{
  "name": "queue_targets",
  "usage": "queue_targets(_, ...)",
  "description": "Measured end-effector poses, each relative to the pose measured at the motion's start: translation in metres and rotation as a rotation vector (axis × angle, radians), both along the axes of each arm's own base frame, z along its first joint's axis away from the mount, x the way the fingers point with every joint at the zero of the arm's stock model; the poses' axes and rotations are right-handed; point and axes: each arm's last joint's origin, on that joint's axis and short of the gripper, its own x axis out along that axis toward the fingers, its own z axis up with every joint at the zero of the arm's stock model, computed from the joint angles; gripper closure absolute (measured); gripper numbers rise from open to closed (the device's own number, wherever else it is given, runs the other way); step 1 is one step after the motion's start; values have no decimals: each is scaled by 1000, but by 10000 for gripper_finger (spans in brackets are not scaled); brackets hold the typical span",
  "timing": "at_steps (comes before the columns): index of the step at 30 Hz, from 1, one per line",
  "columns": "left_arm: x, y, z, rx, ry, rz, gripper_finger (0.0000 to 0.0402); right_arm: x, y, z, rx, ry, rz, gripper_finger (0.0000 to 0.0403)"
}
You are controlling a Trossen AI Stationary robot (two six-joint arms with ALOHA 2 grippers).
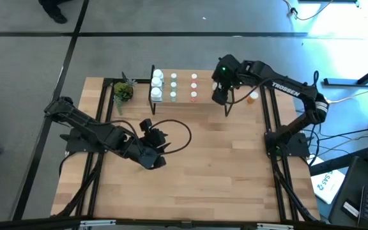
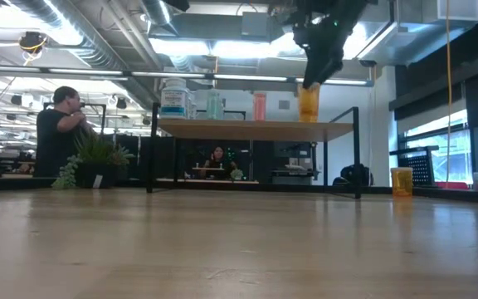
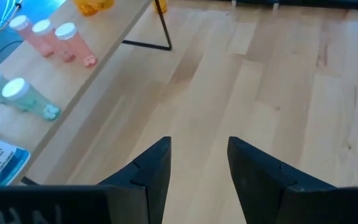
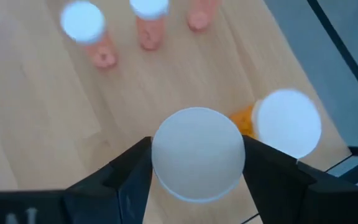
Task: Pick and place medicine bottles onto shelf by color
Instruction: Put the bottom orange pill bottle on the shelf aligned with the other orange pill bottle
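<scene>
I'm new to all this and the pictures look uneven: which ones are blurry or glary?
Low view: bright ceiling lights glare behind the shelf, and the near tabletop is soft. Right wrist view: the white cap between the right gripper fingers is blurred, too close. High view: glare on the floor at the upper right, small detail.

A small green plant (image 1: pixel 123 91) in a dark pot sits on the big wooden tabletop (image 1: pixel 197 172), near its far left corner. From the low view the same plant (image 2: pixel 96 159) shows at the left, and its leaves hang down a bit. Behind it a person (image 2: pixel 59 131) in a dark top stands in the room. Another person (image 2: pixel 217 160) sits far back. A paper (image 1: pixel 325 183) with blue print lies on the floor at the right
</scene>
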Motion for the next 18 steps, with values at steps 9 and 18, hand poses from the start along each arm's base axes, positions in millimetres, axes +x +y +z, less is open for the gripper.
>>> queue_targets(9, -1, 0, -1, 5, 11, 1, 250, -8, -10, -17, 18, -19, -88, 173)
queue_targets(18, -1, 0, -1, 4, 11, 2, 250, -9, -11, -19, 41, -26, -144, 173)
